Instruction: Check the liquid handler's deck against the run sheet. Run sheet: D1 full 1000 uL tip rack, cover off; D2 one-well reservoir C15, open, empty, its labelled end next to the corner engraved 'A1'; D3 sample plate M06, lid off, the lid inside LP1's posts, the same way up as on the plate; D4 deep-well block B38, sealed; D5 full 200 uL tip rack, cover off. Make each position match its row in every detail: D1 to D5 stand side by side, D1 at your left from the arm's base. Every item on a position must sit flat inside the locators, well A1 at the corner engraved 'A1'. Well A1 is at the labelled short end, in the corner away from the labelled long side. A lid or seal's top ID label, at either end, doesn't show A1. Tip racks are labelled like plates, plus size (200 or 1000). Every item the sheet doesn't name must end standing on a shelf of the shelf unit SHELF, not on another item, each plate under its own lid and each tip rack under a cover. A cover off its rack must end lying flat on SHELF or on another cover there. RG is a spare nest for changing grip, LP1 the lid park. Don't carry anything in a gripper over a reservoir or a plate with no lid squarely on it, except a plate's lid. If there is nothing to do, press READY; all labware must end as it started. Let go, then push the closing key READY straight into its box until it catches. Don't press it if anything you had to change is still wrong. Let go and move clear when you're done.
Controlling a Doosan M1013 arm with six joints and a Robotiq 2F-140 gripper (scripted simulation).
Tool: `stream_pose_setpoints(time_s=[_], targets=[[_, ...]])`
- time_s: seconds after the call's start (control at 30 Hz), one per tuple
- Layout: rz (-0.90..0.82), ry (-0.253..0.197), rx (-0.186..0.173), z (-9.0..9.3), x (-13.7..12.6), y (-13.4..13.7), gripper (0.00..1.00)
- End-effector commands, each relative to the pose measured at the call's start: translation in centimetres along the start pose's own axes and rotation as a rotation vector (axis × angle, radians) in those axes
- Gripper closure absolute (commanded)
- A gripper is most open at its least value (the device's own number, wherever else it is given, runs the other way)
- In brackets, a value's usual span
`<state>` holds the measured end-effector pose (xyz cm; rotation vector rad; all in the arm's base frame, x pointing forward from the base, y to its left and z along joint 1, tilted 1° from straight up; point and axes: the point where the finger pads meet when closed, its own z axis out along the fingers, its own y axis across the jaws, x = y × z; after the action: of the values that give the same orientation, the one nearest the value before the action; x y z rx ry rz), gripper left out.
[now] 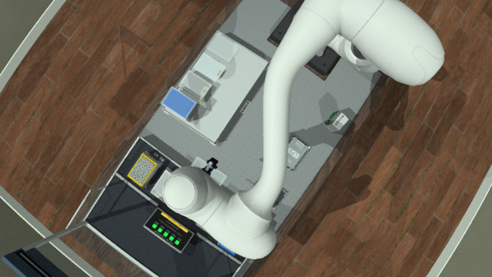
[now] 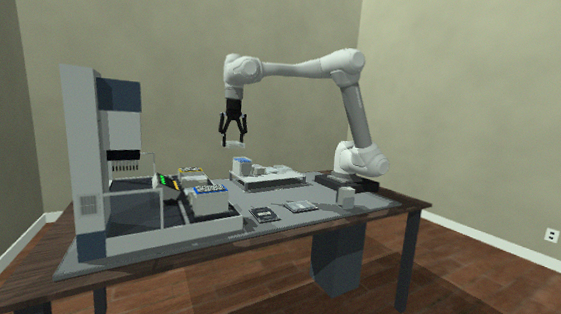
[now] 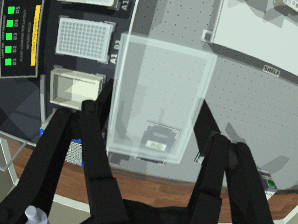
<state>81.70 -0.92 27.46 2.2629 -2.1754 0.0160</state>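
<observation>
My gripper (image 3: pixel 155 99) is shut on a clear lid (image 3: pixel 160 99) and holds it level, high above the table beside the deck. In the overhead view the gripper (image 1: pixel 211 165) is at the deck's near edge, and in the side view the lid (image 2: pixel 233 144) hangs under the fingers (image 2: pixel 232 132). A yellow-rimmed tip rack (image 1: pixel 142 169) stands at one end of the deck. A dark nest shows through the lid.
The shelf unit (image 1: pixel 219 85) holds a blue-topped rack (image 1: pixel 178 103) and some pale items. A grey nest (image 1: pixel 297 153) and the READY box (image 1: pixel 337 121) stand on the table. The handler's panel with green lights (image 1: pixel 169 232) and its tall tower (image 2: pixel 91 137) are beside the deck.
</observation>
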Motion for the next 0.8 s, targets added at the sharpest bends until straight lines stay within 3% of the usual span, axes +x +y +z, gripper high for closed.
stream_pose_setpoints(time_s=[0.0,0.77], targets=[[0.000,0.000,0.002,-0.2,0.0,1.3,0.90],[0.000,0.000,0.002,-0.1,-0.5,11.8,0.90]])
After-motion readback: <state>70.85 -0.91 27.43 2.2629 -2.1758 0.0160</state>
